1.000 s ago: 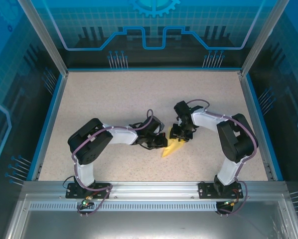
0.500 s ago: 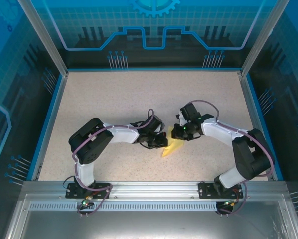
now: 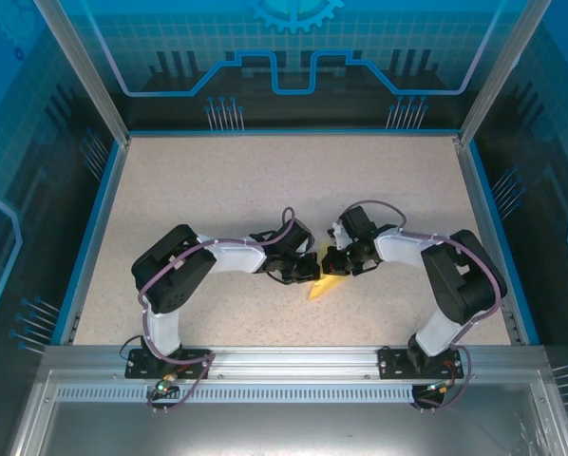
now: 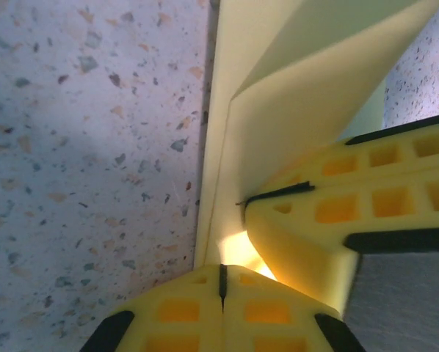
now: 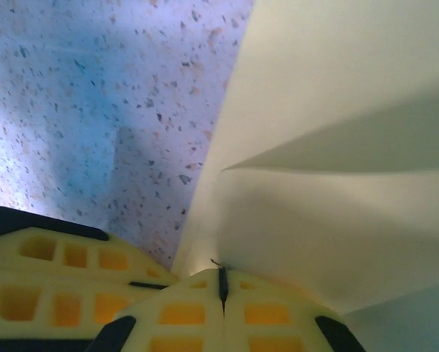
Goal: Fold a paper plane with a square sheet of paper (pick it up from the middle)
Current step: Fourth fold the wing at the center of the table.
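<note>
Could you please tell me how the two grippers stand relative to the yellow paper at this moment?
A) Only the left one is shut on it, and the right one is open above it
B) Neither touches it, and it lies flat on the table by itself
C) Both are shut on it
C: the left gripper and the right gripper each have their fingers pressed together, with the folded yellow paper running into the seam between them.

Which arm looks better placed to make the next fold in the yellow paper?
Probably right: the right gripper is shut on the paper with its broad folded face ahead; the left gripper pinches an edge.
</note>
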Controlling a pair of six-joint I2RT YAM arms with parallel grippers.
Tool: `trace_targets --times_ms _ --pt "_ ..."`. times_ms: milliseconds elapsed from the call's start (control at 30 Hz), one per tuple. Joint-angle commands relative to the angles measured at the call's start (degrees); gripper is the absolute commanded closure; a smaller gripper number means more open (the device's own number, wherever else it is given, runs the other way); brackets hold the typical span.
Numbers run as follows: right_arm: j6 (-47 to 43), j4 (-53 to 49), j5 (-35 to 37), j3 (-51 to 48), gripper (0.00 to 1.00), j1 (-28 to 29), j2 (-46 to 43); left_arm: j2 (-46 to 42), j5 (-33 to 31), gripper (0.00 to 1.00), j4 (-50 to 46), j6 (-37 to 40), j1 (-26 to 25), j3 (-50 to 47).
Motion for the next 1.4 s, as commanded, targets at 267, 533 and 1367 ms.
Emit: trace_targets --times_ms 267,533,1367 --pt "-1.5 17.9 -3.3 -10.9 0.99 -5.3 -1.5 4.6 -4.0 1.00 -12.7 2.7 -1.4 -3.3" --pt "2.6 16.5 3.1 -11.4 0.99 -10.5 -6.4 5.1 -4.6 1.00 -13.0 2.9 -1.6 -4.0" --pt "-0.2 17.5 -4.6 -8.3 0.99 -6.5 -3.2 6.3 -5.0 1.00 -15.6 3.1 -2.3 -0.6"
